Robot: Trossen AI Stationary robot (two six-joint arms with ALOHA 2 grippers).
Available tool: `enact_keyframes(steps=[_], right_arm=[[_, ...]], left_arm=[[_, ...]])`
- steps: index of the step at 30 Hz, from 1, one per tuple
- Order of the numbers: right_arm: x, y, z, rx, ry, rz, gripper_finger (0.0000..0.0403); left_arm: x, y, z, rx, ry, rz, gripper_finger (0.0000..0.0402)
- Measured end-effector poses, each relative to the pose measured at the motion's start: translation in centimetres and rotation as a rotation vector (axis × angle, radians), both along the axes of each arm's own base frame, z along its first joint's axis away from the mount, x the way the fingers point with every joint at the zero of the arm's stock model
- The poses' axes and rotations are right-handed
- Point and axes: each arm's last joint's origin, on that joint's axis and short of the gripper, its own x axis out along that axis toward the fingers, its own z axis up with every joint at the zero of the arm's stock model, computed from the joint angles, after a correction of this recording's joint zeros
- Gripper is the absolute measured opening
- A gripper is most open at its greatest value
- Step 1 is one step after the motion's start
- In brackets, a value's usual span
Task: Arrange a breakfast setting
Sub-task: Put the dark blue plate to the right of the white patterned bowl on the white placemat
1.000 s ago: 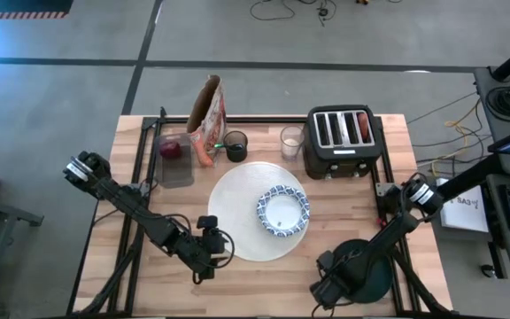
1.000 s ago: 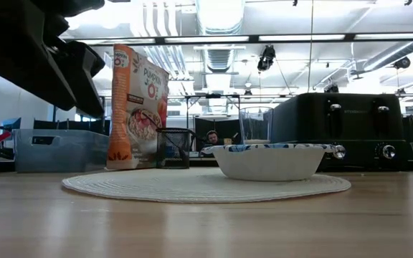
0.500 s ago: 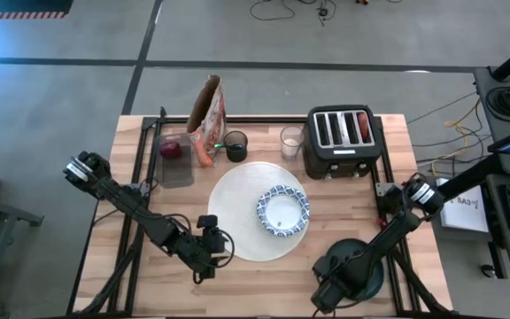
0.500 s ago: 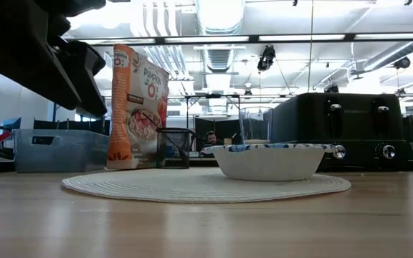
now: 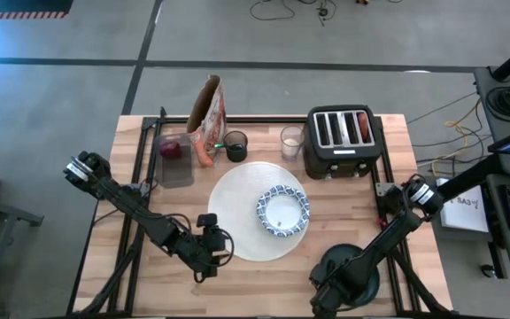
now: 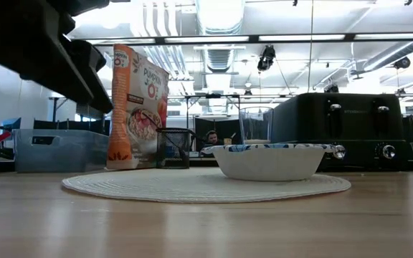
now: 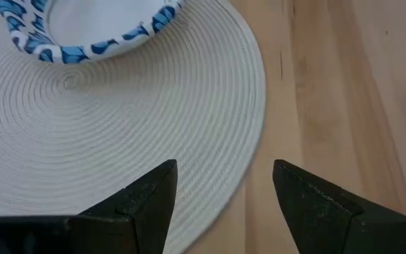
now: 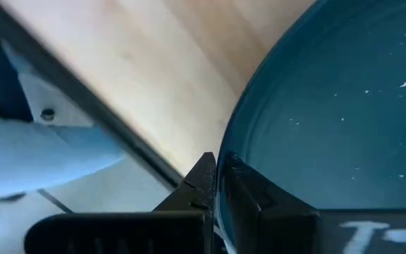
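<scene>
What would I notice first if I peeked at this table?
Probably the big round white mat in the middle of the table, with the blue-and-white patterned bowl sitting on it. Behind it stand a tall cereal bag and a black toaster. At the near edge, the right gripper pinches the dark green plate.

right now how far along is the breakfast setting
Done: the white mat is laid out with the patterned bowl on it. In hand: the right gripper has its fingers shut on the dark green plate's rim at the table's near edge. Left: plate, glass and apple aren't placed yet.
</scene>
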Motion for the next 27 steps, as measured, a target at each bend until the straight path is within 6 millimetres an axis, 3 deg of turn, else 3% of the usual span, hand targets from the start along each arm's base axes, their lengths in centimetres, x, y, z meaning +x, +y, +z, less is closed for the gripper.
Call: enact_keyframes(steps=[9,13,20,27], right_arm=[[1.2,1.8,3.8,0.067,-0.276,0.404,0.0008],[1.8,2.3,5.6,0.073,-0.374,0.451,0.0008],[3.1,2.4,8.2,-0.076,-0.614,0.574,0.0008],[4.8,1.2,8.9,-0.250,-0.769,0.731,0.0008]], left_arm=[[0.0,0.0,0.0,-0.002,-0.004,0.017,0.0219],[-0.2,-0.1,0.0,-0.007,0.001,0.016,0.0219],[-0.8,-0.4,0.3,-0.052,0.014,0.045,0.0219],[-1.5,-0.7,0.4,-0.103,0.028,0.091,0.0219]])
